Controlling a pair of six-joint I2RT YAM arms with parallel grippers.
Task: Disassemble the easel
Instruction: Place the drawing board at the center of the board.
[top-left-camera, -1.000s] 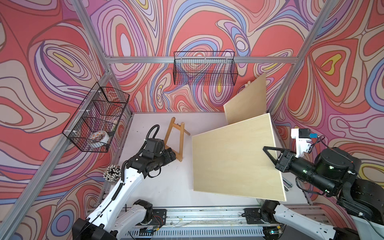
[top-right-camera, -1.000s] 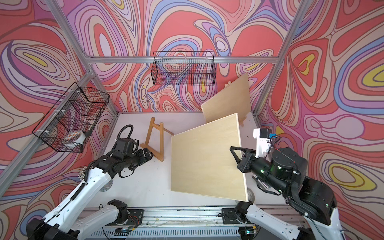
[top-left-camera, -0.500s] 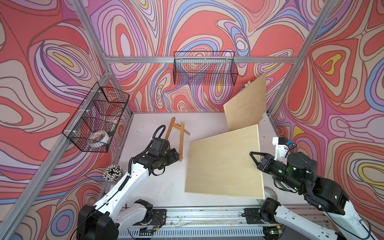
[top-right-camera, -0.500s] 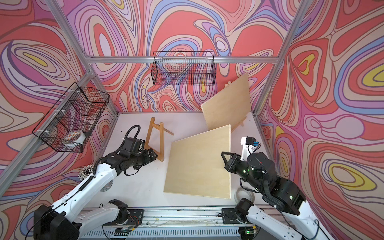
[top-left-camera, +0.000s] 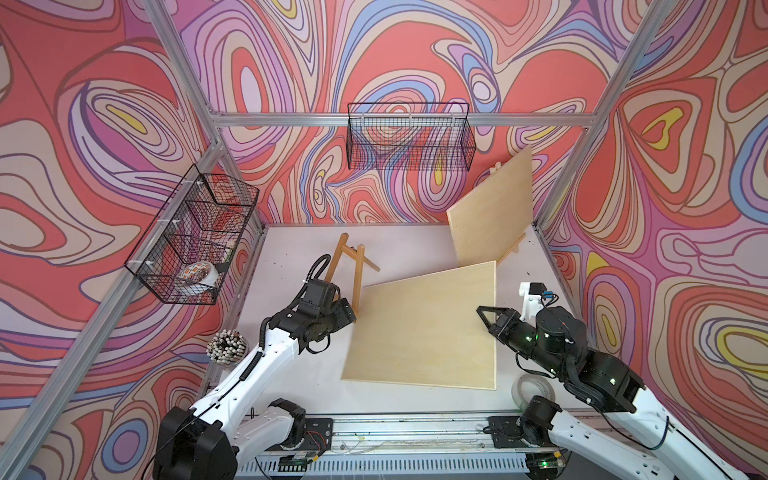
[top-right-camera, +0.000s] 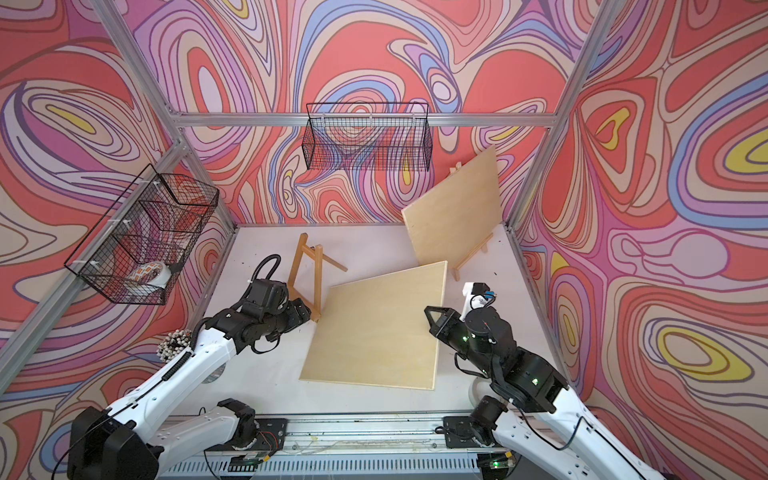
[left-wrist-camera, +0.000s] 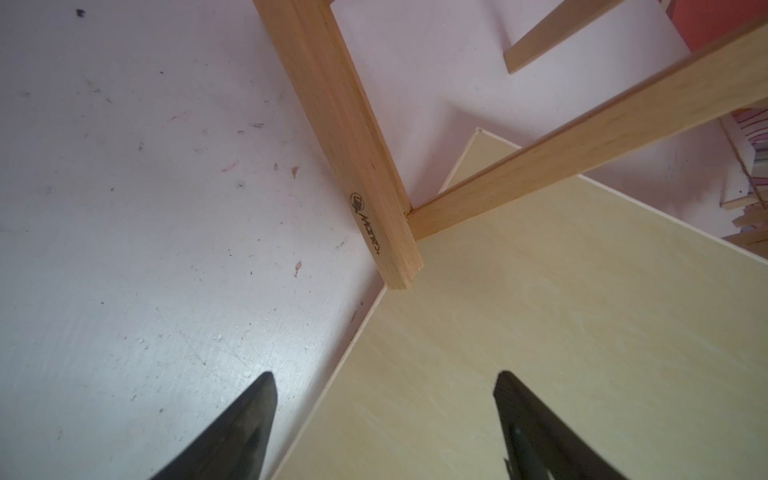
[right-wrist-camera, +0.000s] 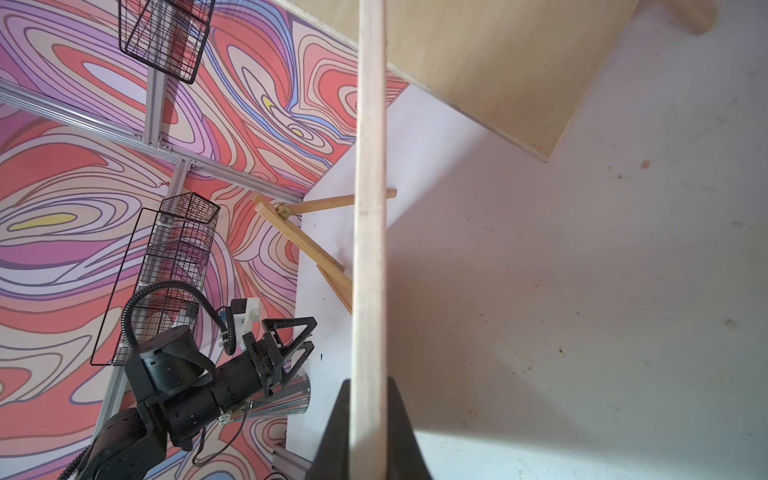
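The right fingers (right-wrist-camera: 334, 440) are clamped on the right-hand edge of a pale wooden board (top-left-camera: 424, 328), one finger on each face, as the right wrist view shows. The board hangs tilted over the middle of the white surface (top-left-camera: 324, 390), its gripped edge raised clear and throwing a shadow beneath. Whether its opposite edge touches down cannot be told. The left fingers (left-wrist-camera: 241, 436) are spread wide with nothing between them, hovering over the board's left edge, just short of the foot of the small easel (top-left-camera: 358, 274). That easel stands bare toward the back left of the surface, one leg's foot meeting the board's left edge. At the back right, a second board (top-left-camera: 492, 212) leans on a second easel (top-right-camera: 473, 254).
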